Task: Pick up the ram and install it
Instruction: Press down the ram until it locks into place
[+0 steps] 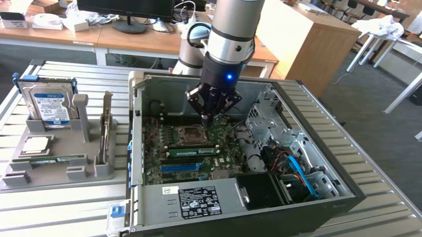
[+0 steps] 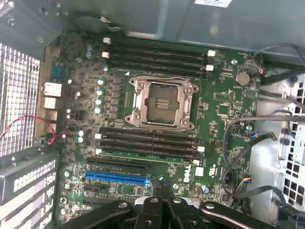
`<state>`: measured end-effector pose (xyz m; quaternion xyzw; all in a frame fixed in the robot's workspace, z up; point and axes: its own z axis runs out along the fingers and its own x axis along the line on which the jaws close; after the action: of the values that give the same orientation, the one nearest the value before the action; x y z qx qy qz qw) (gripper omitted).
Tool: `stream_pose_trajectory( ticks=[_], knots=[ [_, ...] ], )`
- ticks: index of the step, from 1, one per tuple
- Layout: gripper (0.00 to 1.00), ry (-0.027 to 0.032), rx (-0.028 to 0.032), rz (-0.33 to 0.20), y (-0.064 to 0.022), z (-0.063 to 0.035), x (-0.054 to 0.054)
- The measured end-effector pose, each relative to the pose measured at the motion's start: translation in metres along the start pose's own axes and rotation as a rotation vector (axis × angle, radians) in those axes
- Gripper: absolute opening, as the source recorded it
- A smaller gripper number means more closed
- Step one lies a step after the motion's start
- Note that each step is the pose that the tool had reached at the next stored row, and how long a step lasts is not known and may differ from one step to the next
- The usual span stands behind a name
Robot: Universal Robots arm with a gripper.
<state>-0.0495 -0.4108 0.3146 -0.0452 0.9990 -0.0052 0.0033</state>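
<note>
Pincer [image 1: 207, 120] fingers together, empty, hovering inside open black PC case [image 1: 343, 192] over green motherboard [image 2: 219, 109]. Long green RAM stick [image 1: 191, 151] appears seated in a slot near CPU socket [image 2: 159, 102]. Judged: install step, pressing/checking; needs full seating, latches shut.
</note>
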Motion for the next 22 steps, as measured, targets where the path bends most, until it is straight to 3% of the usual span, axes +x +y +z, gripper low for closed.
stream_pose_trajectory(
  ticks=[22],
  knots=[
    [0.1,0.0003,0.0,0.034,0.0,-0.0009,0.0]
  ],
)
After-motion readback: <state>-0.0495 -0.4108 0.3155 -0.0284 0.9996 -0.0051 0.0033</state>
